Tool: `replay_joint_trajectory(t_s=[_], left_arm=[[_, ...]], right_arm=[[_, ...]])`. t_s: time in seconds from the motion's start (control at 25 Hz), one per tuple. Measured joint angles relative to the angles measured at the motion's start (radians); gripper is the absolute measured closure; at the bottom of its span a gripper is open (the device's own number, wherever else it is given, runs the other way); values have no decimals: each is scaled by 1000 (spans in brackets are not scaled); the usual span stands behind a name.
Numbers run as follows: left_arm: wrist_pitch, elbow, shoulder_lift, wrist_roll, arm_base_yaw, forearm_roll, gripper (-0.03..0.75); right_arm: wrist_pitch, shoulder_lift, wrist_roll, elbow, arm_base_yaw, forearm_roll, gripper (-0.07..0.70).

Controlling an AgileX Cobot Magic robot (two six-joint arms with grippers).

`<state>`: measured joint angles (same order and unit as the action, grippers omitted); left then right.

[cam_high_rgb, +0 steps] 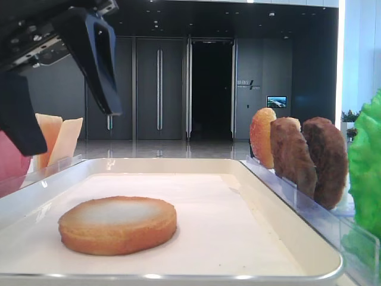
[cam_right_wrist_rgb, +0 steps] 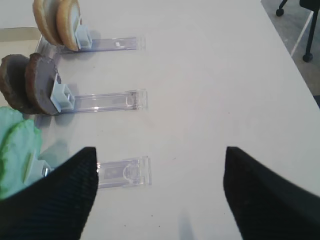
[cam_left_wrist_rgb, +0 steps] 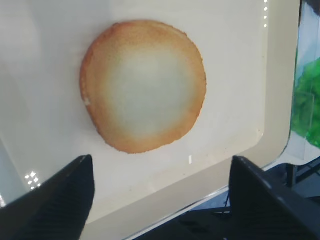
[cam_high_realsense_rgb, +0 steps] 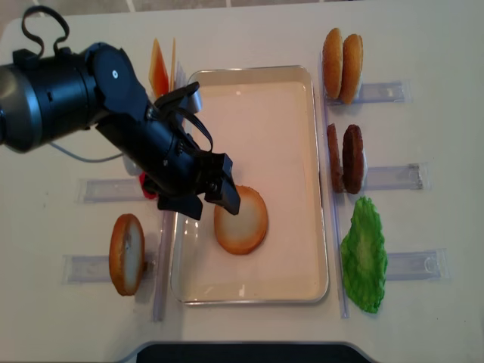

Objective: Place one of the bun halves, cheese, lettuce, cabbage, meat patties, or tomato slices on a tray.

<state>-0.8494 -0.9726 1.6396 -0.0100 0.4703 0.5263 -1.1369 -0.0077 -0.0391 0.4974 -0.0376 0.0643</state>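
A bun half (cam_high_realsense_rgb: 240, 219) lies flat, pale face up, on the white tray (cam_high_realsense_rgb: 302, 121), with nothing touching it. My left gripper (cam_high_realsense_rgb: 206, 200) hangs open just above and to the left of it. From the left wrist, the bun half (cam_left_wrist_rgb: 143, 85) sits beyond the fingertips (cam_left_wrist_rgb: 55, 200), clear of the tray's rim (cam_left_wrist_rgb: 200, 187). At tray level the same bun half (cam_high_rgb: 118, 224) rests below the raised left gripper (cam_high_rgb: 59, 89). My right gripper (cam_right_wrist_rgb: 160, 190) is open over bare table, holding nothing. No cabbage is in view.
Clear racks flank the tray: cheese (cam_high_realsense_rgb: 162, 68), a mostly hidden tomato slice (cam_high_realsense_rgb: 142, 185) and a bun half (cam_high_realsense_rgb: 126, 253) on the left; two bun halves (cam_high_realsense_rgb: 342, 54), meat patties (cam_high_realsense_rgb: 344, 159) and lettuce (cam_high_realsense_rgb: 364, 253) on the right. The lettuce holder (cam_right_wrist_rgb: 122, 172) lies by the right gripper.
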Motion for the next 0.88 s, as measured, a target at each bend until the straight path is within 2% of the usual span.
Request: replay_joint_trajectory(t_s=[0.24,0.32,0.4,0.52,0.88], left_arm=[[-209,-135,-18,80,0,-163,76],[-292,-180,-28,106,0,-219,76],[-341,-213,-38,141,3,-289,76],[-357,-248,-55,191,18,-385,76],[-366,-263,-77,205,27,-465,76]], right_arm=[[0,0,0,0,0,0,104],[0,0,0,0,0,0,104],[0,0,0,0,0,0,104],[0,0,0,0,0,0,104],[0,0,0,0,0,0,104]])
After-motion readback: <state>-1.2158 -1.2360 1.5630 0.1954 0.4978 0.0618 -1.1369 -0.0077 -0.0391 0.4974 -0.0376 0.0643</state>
